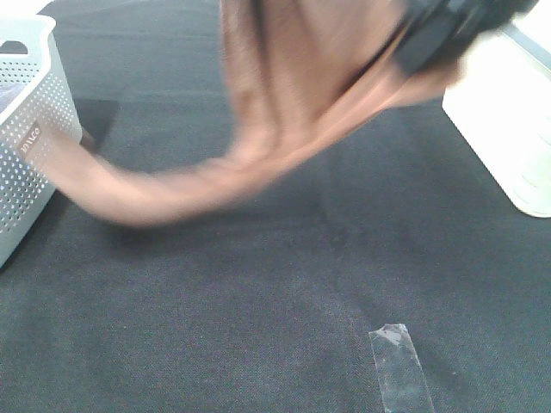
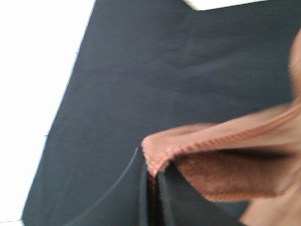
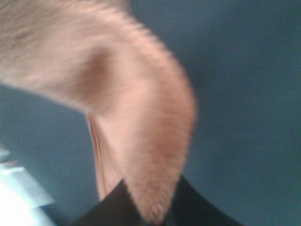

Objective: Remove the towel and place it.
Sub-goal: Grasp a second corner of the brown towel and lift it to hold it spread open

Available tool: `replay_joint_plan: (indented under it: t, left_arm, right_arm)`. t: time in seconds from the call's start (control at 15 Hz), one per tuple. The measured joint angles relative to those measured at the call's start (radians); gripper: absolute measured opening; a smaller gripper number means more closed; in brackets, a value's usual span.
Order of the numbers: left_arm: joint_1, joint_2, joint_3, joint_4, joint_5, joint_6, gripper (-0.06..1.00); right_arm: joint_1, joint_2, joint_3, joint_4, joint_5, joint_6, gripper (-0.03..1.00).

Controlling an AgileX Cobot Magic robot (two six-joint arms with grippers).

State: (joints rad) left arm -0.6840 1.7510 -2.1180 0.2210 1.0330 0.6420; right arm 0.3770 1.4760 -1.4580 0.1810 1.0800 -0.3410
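Note:
The brown towel (image 1: pixel 284 112) hangs in the air, blurred, sagging from the top of the high view down to the left, where its low end lies beside the white basket (image 1: pixel 34 129). My right gripper (image 1: pixel 435 34) is at the top right, shut on the towel's upper end. In the right wrist view the towel (image 3: pixel 136 108) rises out of the closed black fingers (image 3: pixel 117 207). In the left wrist view my left gripper (image 2: pixel 153 188) is shut on a stitched edge of the towel (image 2: pixel 225 146). The left gripper does not show in the high view.
A perforated white basket stands at the left edge on the black tablecloth (image 1: pixel 258 292). A white container (image 1: pixel 508 129) stands at the right. A strip of clear tape (image 1: pixel 400 370) is stuck to the cloth near the front.

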Motion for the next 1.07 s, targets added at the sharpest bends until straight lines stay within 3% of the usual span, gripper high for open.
replay_joint_plan:
  t: [0.13,0.2,0.33,0.47,0.6,0.8,1.07]
  left_arm:
    - [0.039,0.005,0.000,0.007,-0.086,0.000,0.00]
    - [0.039,0.005,0.000,0.007,-0.086,0.000,0.00]
    - [0.086,0.006,0.000,0.007,-0.194,0.000,0.00]
    - [0.148,0.007,0.000,0.007,-0.332,0.000,0.00]
    - [0.200,0.020,0.000,0.007,-0.501,0.000,0.00]
    - [0.259,0.071,0.000,0.007,-0.715,0.000,0.00]
    - [0.323,0.169,0.000,-0.002,-0.979,-0.037,0.00]
  right_arm:
    - [0.000,0.048,-0.222,-0.151,0.050,0.022,0.00]
    - [0.000,0.048,-0.222,-0.151,0.050,0.022,0.00]
    - [0.000,0.129,-0.411,-0.204,0.090,0.011,0.00]
    - [0.000,0.213,-0.577,-0.257,0.101,-0.068,0.00]
    - [0.000,0.273,-0.691,-0.310,0.045,-0.198,0.00]
    - [0.000,0.342,-0.723,-0.403,-0.235,-0.429,0.00]
    - [0.000,0.433,-0.723,-0.452,-0.708,-0.510,0.00]
